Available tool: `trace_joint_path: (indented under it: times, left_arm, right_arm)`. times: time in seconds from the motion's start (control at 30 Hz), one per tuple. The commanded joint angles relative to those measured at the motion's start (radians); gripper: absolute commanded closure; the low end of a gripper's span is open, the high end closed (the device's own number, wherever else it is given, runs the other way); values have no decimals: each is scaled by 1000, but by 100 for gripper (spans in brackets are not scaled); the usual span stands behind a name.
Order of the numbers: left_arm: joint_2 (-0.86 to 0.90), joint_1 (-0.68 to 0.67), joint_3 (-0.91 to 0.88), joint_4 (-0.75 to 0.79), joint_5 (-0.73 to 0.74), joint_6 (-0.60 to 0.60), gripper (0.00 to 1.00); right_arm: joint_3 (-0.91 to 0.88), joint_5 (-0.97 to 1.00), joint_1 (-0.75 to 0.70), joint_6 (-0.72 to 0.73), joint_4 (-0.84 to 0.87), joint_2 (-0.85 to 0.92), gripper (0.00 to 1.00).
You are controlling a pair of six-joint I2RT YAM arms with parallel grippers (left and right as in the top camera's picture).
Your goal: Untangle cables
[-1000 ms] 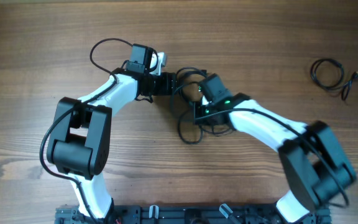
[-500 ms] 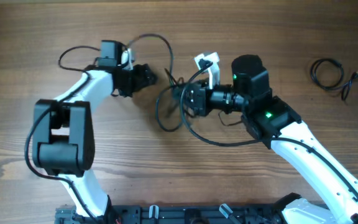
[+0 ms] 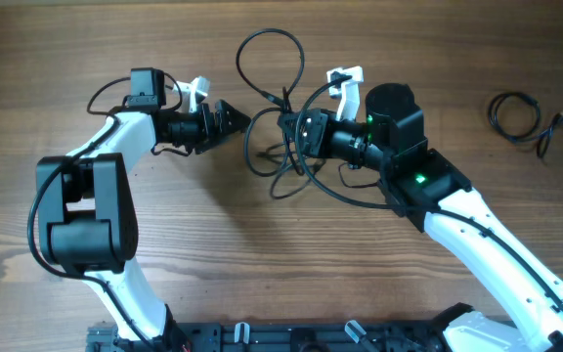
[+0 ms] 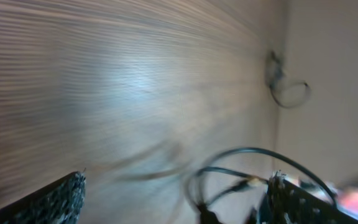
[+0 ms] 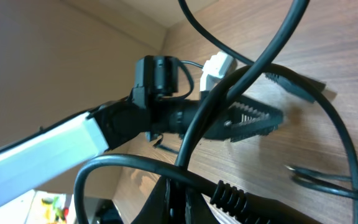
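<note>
right gripper (image 3: 293,134) clamped on the cables (image 5: 235,196), tangle near centre of table (image 3: 66,59), loops fanning toward 12 o'clock; left gripper (image 3: 231,119) spread wide, empty, at tangle's 9 o'clock, not touching; separate coiled cable (image 3: 495,112) at 2 o'clock

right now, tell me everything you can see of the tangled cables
The tangled cables are thin black rubbery-looking cords, looped over one another near the middle of the wooden table. One round loop reaches toward the far edge; others sag toward the near side. The right pincer is shut on the bunch, beside a ribbed plug collar. The open left pincer points at them; contact is unclear.
</note>
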Motion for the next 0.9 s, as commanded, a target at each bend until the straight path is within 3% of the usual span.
trace_joint_path:
  times: [0.0,0.2,0.47,0.67,0.7,0.77,0.87]
  left_arm:
    - [12,2,-10,-50,286,319,0]
    - [-31,-2,-10,-125,305,486,0]
    - [-49,-88,-10,-138,258,526,0]
    - [-174,-109,-10,-344,260,833,1]
    - [-175,-125,-10,-356,238,852,1]
    - [-175,-216,-10,-346,46,853,1]
    - [-175,-314,-10,-276,-44,822,0]
  right_arm:
    - [16,46,-4,79,5,17,96]
    - [16,45,-34,154,5,17,96]
    - [16,36,-51,254,25,17,96]
    - [16,35,-119,254,35,18,96]
    - [16,35,-119,254,36,18,96]
    - [16,35,-119,270,39,18,96]
    - [16,10,-119,269,39,18,96]
